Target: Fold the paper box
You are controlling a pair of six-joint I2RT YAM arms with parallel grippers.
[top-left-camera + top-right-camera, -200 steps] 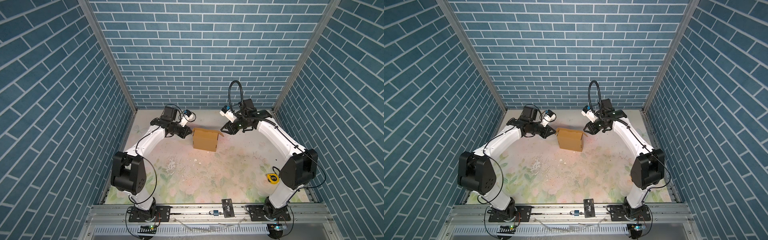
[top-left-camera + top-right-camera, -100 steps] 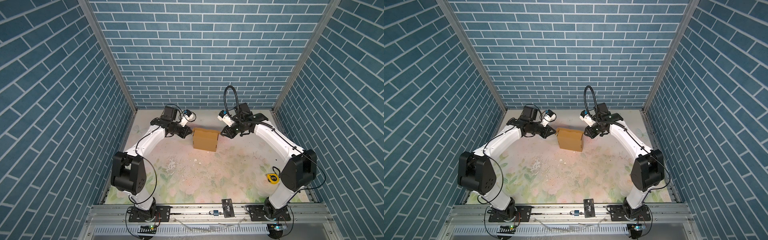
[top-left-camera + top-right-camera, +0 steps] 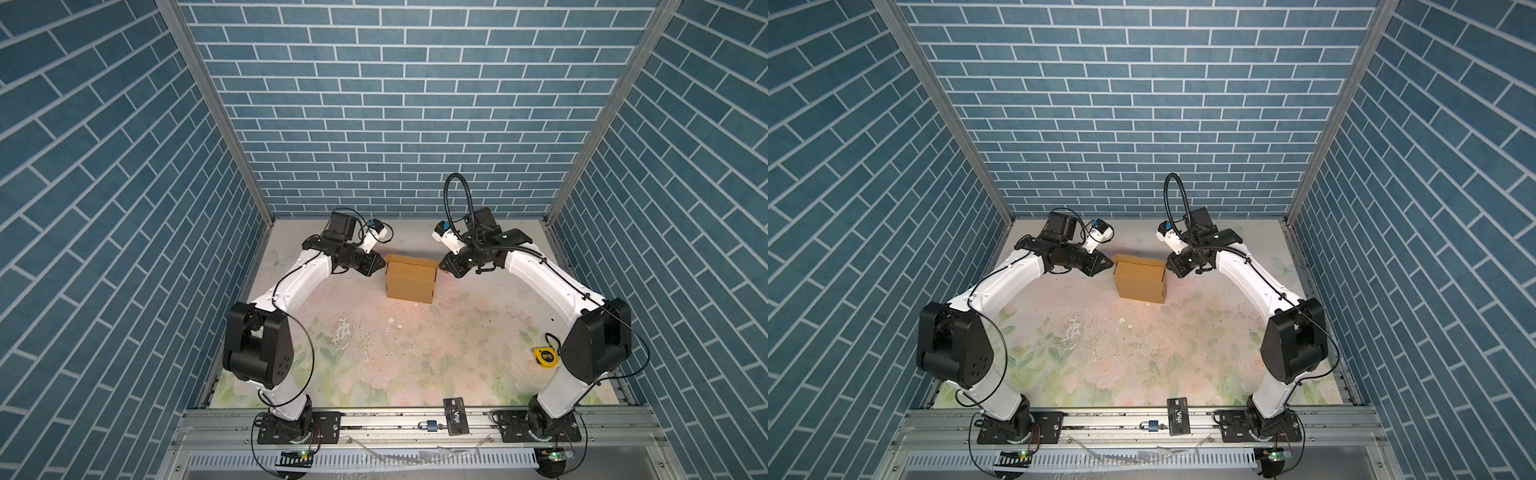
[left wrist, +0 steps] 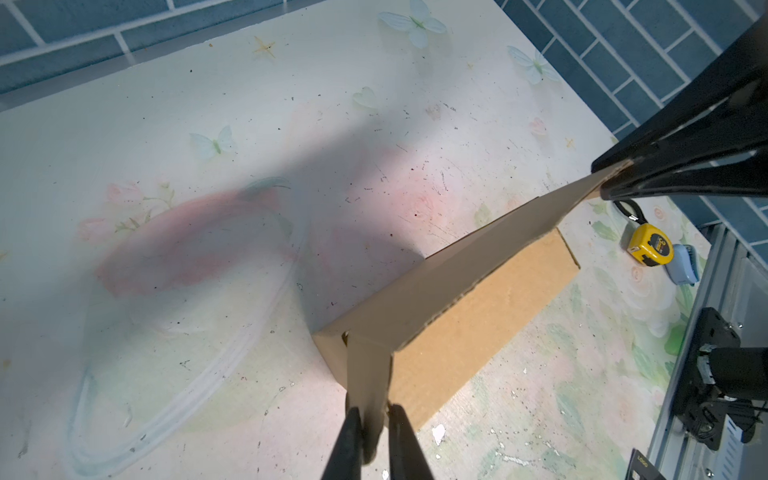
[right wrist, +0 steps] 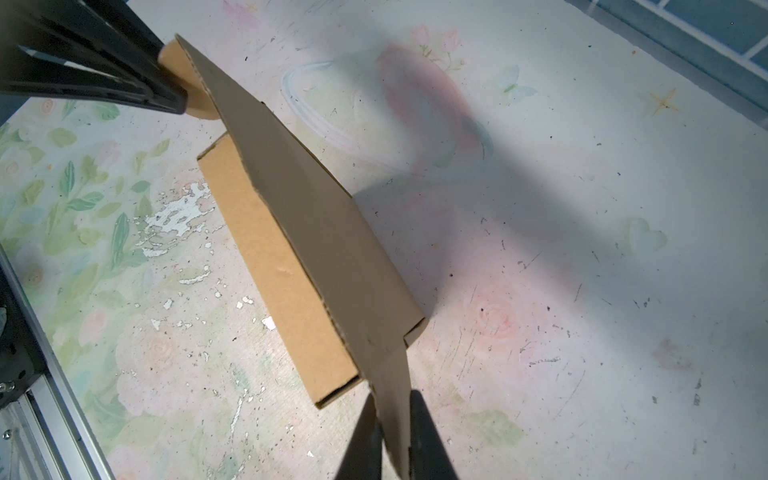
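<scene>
Between my two grippers sits the paper box [image 3: 410, 282], its body resting on the flowered table [image 3: 374, 353]. My left gripper [image 4: 376, 415] is slightly open around the end tab of the raised lid flap [image 4: 457, 270]; the box body lies just beyond and below its fingertips. My right gripper [image 5: 392, 419] is slightly open around the tab at the opposite end of that flap. The flap stands tilted, spanning from gripper to gripper. A yellow tape measure [image 4: 651, 250] lies well apart from both.
</scene>
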